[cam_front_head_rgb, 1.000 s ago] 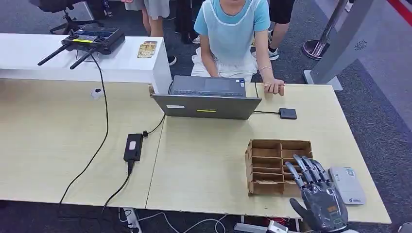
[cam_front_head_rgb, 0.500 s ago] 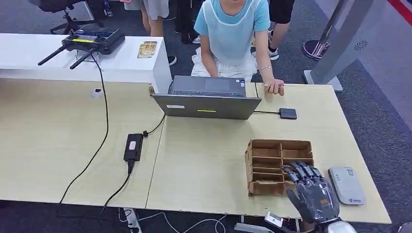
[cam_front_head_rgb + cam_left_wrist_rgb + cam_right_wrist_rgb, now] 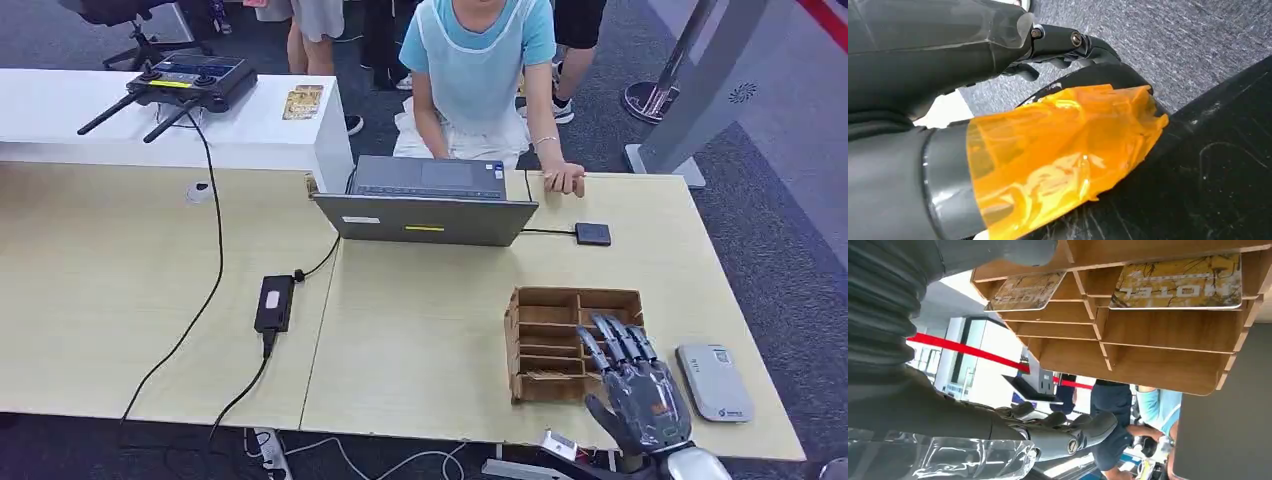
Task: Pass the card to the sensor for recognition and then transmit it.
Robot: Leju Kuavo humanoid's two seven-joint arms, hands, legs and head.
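Head view: pale wooden desk (image 3: 420,350) carries a cardboard rack (image 3: 560,330) near its right front corner; right hand (image 3: 640,400) hovers over it, fingers (image 3: 612,342) spread, holding nothing. Cards (image 3: 1178,282) lie in the rack's slots. Left hand (image 3: 1063,47): cannot tell.

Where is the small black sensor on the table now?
In the head view the black sensor lies on the table's far right part, just right of the laptop, beyond the wooden card rack.

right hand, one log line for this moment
right hand: open, over card rack | cards: in rack slots, none held | left hand: hanging, nothing held | reader: beside rack
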